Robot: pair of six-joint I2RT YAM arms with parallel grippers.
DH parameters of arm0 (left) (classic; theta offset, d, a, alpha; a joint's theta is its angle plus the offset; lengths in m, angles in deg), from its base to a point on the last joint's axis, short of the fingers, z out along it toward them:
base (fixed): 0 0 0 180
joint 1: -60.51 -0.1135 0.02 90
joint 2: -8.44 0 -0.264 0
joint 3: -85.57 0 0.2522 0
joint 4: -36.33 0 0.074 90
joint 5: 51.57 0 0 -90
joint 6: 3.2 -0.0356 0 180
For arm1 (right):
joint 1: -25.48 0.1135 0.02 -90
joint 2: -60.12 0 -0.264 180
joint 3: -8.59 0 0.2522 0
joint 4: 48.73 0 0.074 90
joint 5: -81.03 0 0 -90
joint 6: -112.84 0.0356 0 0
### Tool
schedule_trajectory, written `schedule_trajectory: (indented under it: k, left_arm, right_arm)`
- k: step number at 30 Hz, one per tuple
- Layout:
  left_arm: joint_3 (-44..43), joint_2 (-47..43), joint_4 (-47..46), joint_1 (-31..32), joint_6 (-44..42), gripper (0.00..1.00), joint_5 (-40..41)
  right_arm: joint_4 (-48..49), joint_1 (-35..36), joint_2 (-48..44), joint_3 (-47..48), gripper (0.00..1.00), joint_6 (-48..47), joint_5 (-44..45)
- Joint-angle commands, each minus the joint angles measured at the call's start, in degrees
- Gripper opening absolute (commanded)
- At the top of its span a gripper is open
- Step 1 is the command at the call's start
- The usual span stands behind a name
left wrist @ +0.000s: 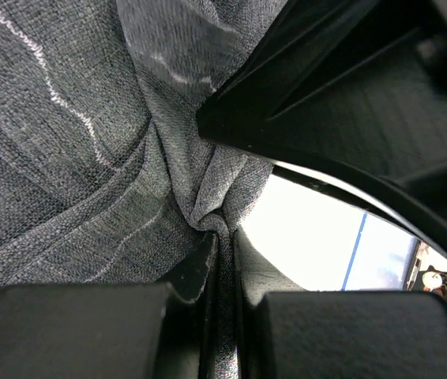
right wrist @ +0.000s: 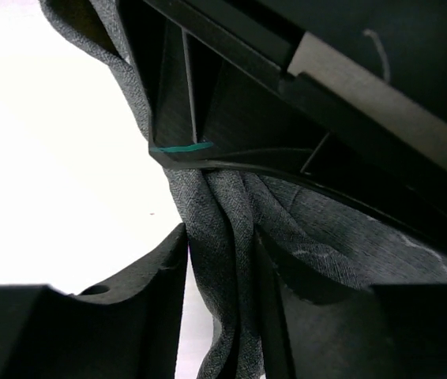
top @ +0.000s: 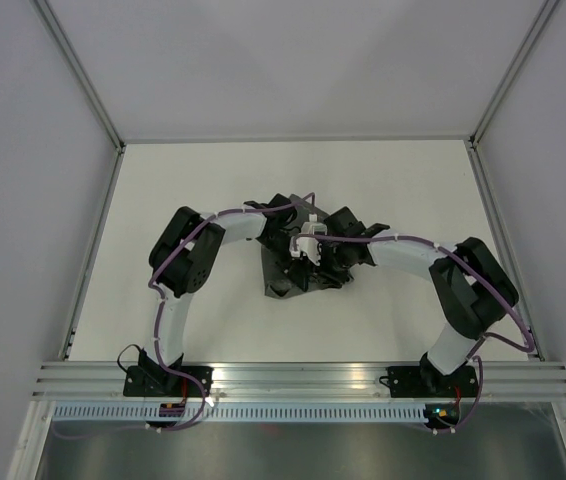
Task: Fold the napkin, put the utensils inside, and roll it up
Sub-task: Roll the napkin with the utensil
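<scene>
Gathered napkin (left wrist: 65, 174) inside left tool (left wrist: 223, 251)

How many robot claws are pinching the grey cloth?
1. The left gripper pinches a fold of the dark grey fabric napkin between nearly closed fingers; the right gripper is closing around a thicker bunch of it. Both meet over the middle of the white table.
</scene>
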Motion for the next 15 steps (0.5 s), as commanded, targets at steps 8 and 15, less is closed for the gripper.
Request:
schedule_trajectory:
  k: [8,15]
  left_arm:
    - [-0.3,1.3,-2.3,-1.0,4.8,0.1,-5.3]
    - [3.9,0.6,-11.5,-1.5,12.3,0.17,-4.9]
  right_arm:
    - [-15.8,-7.2,11.1,12.7,0.32,0.0,-12.7]
    - [-23.5,-10.0,18.9,19.5,0.29,-1.3,-17.2]
